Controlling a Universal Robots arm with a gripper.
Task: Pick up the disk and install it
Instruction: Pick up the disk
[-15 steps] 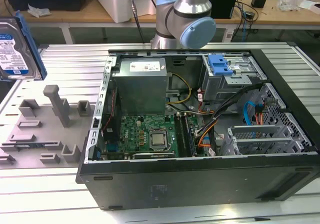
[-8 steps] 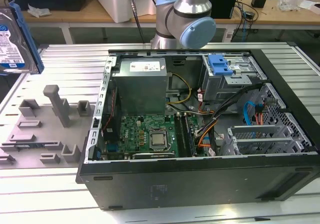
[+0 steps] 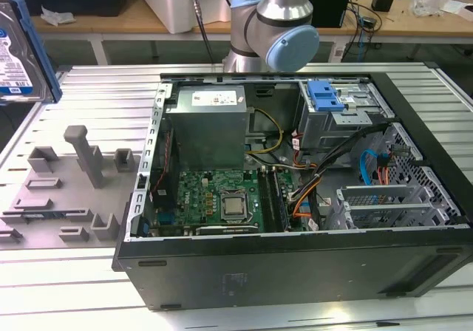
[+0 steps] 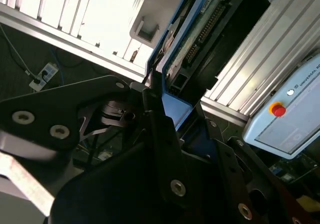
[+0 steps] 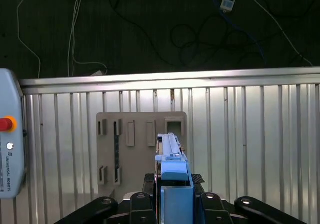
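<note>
Noted blue-framed silver metal hard drive (image 3: 21, 43) pinched in hand (image 5: 176, 196) above ribbed aluminium tabletop (image 3: 96, 87); judged pickup done, careful seating still owed.

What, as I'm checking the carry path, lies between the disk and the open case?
In the exterior view, only ribbed table separates the disk from the case; a grey fixture with upright posts sits on that table beside the case.

open computer case (image 3: 295, 268) | grey fixture plate (image 3: 74, 198) | teach pendant (image 5: 10, 149)
</note>
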